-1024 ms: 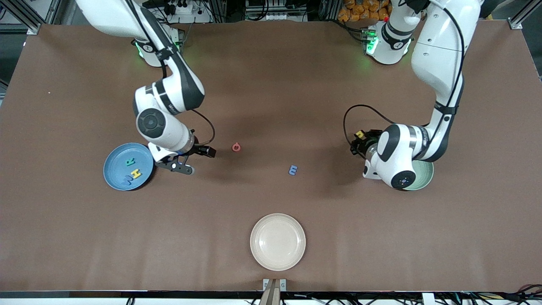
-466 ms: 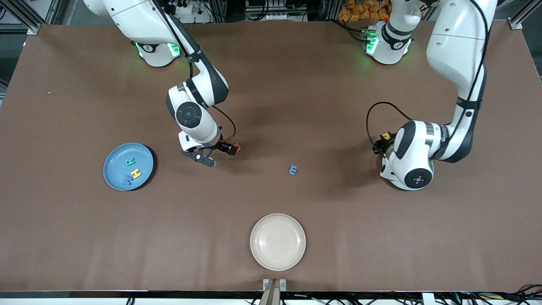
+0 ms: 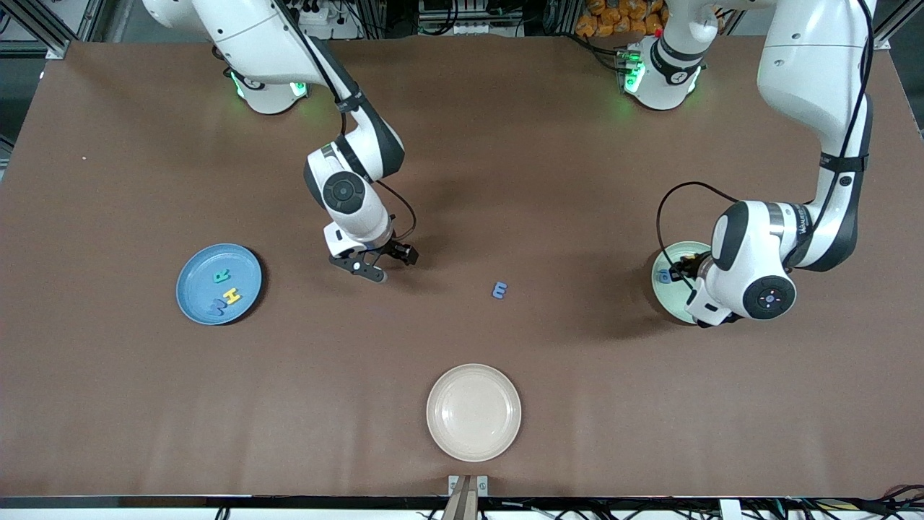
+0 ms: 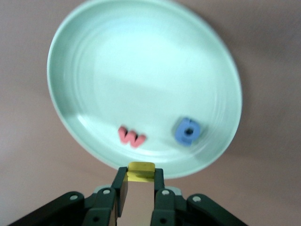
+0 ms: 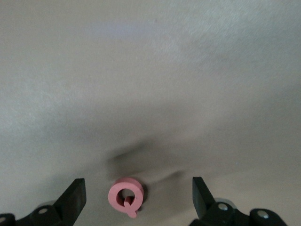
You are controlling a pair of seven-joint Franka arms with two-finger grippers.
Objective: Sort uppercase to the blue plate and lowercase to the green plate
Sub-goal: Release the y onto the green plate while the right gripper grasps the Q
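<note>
A brown table [image 3: 505,144] fills the scene, with metal framing [image 3: 43,29] and cables [image 3: 462,14] along its edge.

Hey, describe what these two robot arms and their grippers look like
Both arms are glossy white with black joint bands and round grey end caps, and a thin black cable loops beside each wrist. The bases glow green. The left gripper and right gripper have dark, matte black fingers fastened with small silver screws.
</note>
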